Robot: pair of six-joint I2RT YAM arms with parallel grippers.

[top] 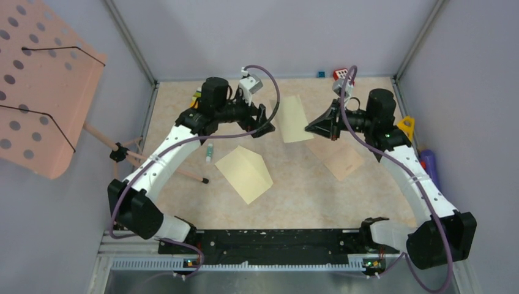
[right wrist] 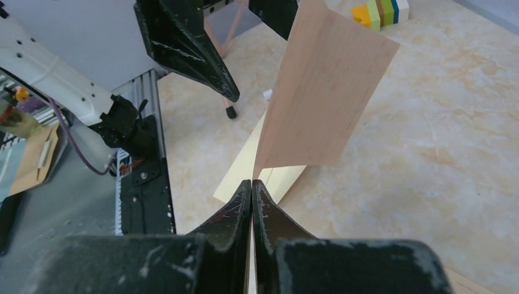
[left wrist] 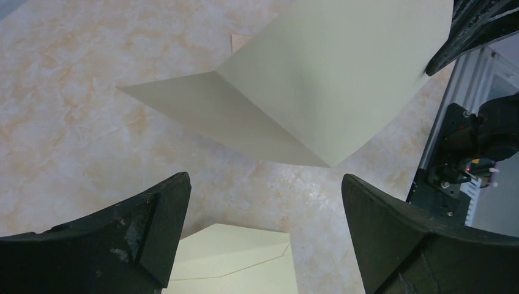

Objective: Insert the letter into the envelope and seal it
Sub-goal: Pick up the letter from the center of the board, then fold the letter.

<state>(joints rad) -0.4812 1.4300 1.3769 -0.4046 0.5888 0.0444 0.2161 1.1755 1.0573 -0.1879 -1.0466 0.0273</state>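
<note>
Envelope (top: pixel 243 174) is lying flat on the table (top: pixel 306 202), pale yellow, in front of the left arm and nearer the arm bases than either gripper. The left gripper (top: pixel 269 122) is hovering over one end of it, jaws standing wide apart and holding nothing. In the left wrist view a corner of the envelope (left wrist: pixel 232 263), with a seam line on it, is showing at the bottom edge between the two fingers (left wrist: pixel 153 233).

The right gripper (top: pixel 309 127) is facing the left one, its jaws pressing fully together on the edge of the letter (top: pixel 292 119). The letter is hanging lifted off the table between the two grippers, its free end reaching toward the left fingers (right wrist: pixel 177 43). From the left wrist the letter (left wrist: pixel 343 79) is showing a crease, with one part lying in shade. From the right wrist the letter (right wrist: pixel 324 98) is rising from the closed fingertips and looking tan, while the envelope (right wrist: pixel 242 171) is lying on the table beneath and beyond it.

A tan sheet (top: pixel 344 161) is resting on the table under the right arm, well apart from the envelope.
</note>
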